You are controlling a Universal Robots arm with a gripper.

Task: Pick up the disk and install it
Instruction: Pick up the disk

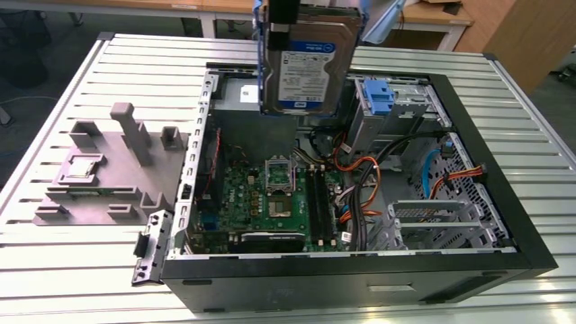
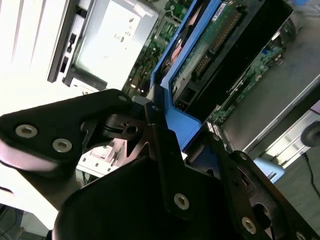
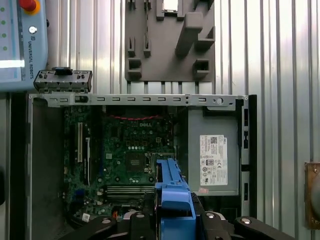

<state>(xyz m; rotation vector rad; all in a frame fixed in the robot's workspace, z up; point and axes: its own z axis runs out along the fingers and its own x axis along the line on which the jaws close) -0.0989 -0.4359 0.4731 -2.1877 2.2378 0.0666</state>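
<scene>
The disk [image 1: 306, 61], a silver hard drive with a white-and-blue label and blue rails, hangs upright above the back of the open computer case [image 1: 360, 273]. Its label faces the exterior camera. My gripper [image 3: 173, 212] is shut on the disk's top end, its black fingers [image 2: 160, 135] pressing the blue carrier [image 3: 172, 192] from both sides. In the second wrist view the disk's green circuit-board underside [image 2: 210, 45] runs away from the fingers toward the case. The drive is clear of the case and touches nothing inside it.
Inside the case lie the motherboard [image 1: 270, 196], orange and black cables [image 1: 360, 182], a tall blue latch [image 1: 382, 101] at the drive bay and a grey power supply [image 3: 212, 150]. A grey fixture [image 1: 108, 175] holding a small square chip [image 1: 81, 167] stands on the slatted table at the exterior view's left.
</scene>
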